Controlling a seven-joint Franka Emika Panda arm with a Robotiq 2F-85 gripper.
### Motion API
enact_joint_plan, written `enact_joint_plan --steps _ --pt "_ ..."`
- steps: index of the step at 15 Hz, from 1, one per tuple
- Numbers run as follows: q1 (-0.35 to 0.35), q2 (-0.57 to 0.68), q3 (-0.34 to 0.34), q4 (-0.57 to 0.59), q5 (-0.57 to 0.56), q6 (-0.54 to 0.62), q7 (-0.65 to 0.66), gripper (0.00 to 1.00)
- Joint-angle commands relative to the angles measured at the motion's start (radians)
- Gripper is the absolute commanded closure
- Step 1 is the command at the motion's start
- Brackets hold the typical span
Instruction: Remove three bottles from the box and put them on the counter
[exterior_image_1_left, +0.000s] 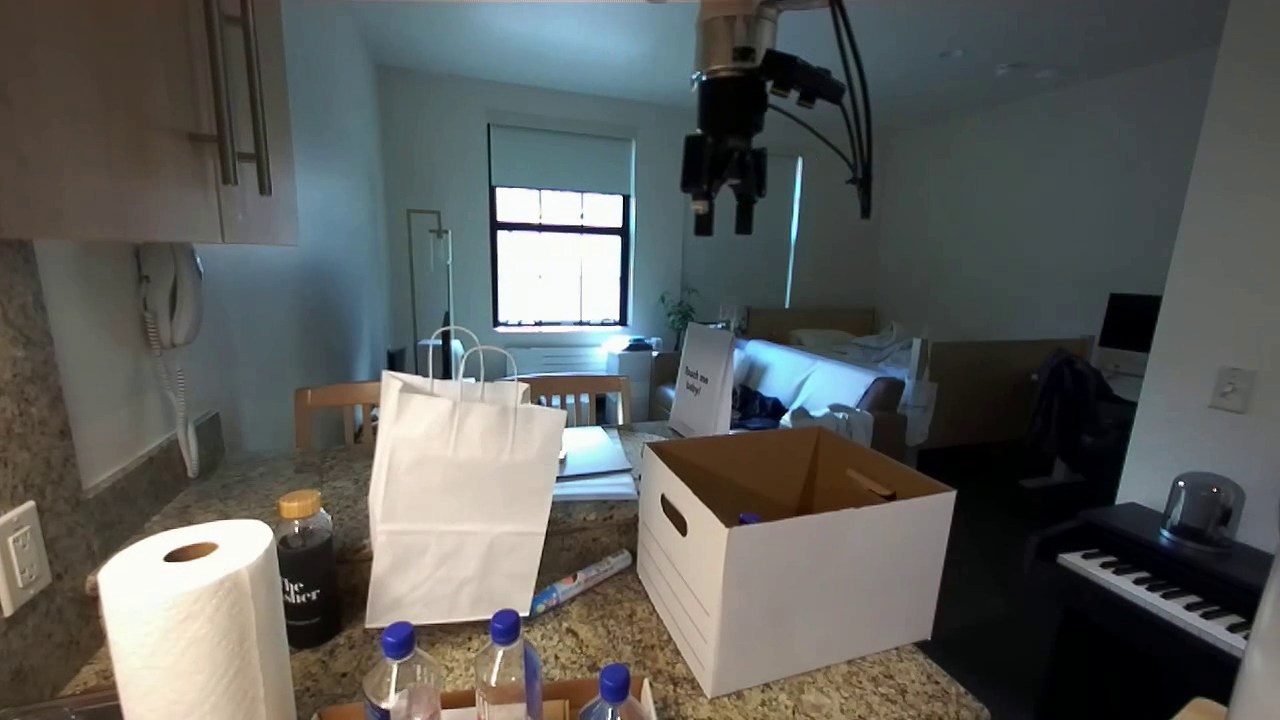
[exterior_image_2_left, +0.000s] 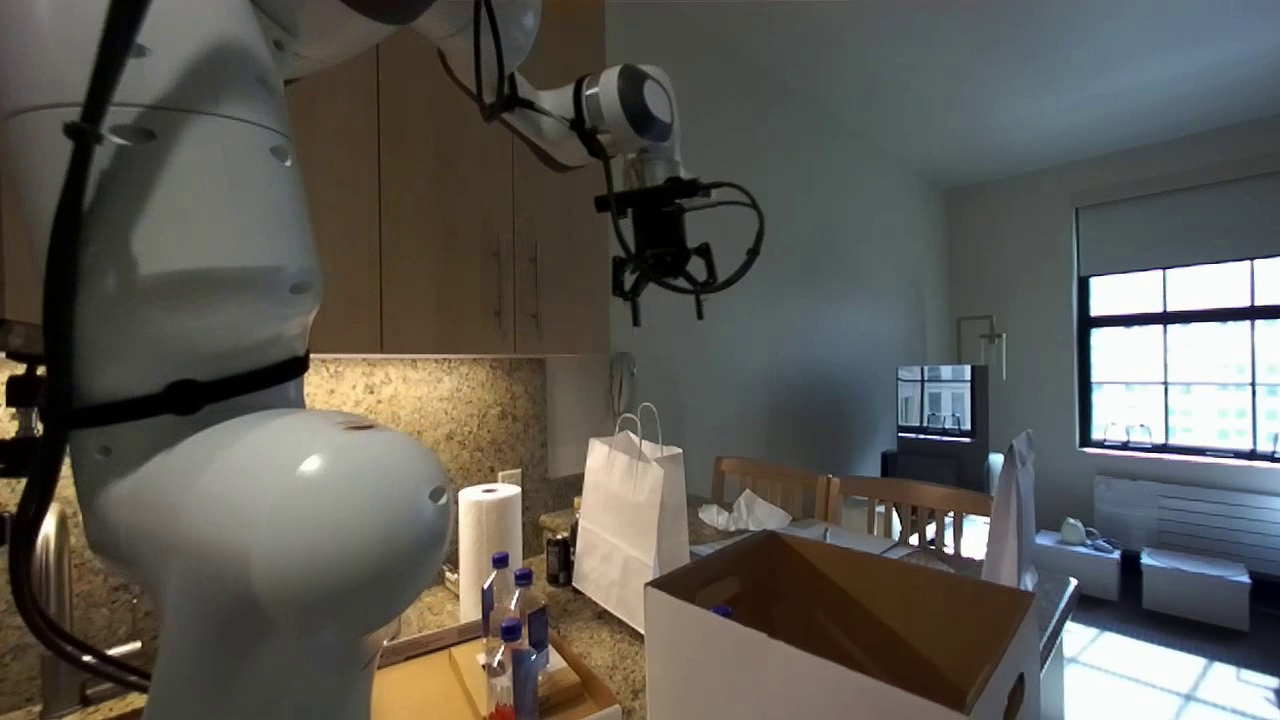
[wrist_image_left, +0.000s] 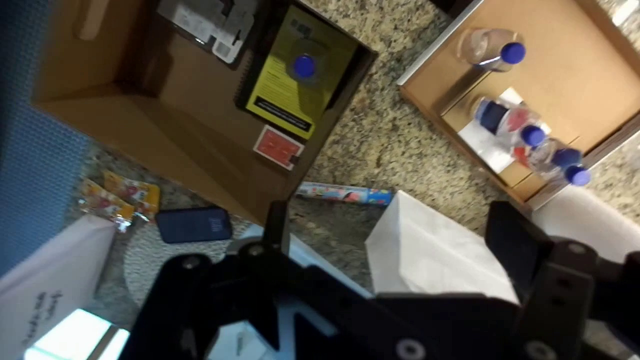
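The box (exterior_image_1_left: 830, 600), white outside and brown inside, stands open on the speckled counter (exterior_image_1_left: 610, 640). It also shows in the wrist view (wrist_image_left: 150, 135). One blue-capped bottle (wrist_image_left: 304, 66) stands inside it over a yellow book; its cap also shows in both exterior views (exterior_image_1_left: 749, 518) (exterior_image_2_left: 721, 610). Three more clear bottles with blue caps (wrist_image_left: 492, 47) (wrist_image_left: 510, 120) (wrist_image_left: 557, 160) stand in a shallow cardboard tray (wrist_image_left: 565, 65) beside the box. My gripper (exterior_image_1_left: 724, 215) hangs high above the counter, well clear of all bottles. Its fingers are wide apart and empty in the wrist view (wrist_image_left: 392, 217).
A tall white paper bag (exterior_image_1_left: 465, 500) stands between the box and the paper towel roll (exterior_image_1_left: 200, 630). A dark bottle with a wooden cap (exterior_image_1_left: 308, 580) is behind the roll. A colourful tube (wrist_image_left: 345, 193) lies beside the bag. Wall cabinets (exterior_image_2_left: 445, 200) hang above the counter.
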Motion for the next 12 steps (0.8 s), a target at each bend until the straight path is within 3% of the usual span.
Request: enact_joint_plan --steps 1,6,7,12 --pt "-0.086 -0.066 -0.088 -0.132 0.03 0.153 0.017 0.0" --pt "-0.126 -0.008 -0.186 -0.204 0.216 0.326 -0.05 0.0" --pt "-0.132 -0.016 -0.167 -0.173 0.149 0.28 -0.012 0.0" --pt "-0.133 0.007 -0.176 -0.186 0.19 0.302 -0.025 0.0"
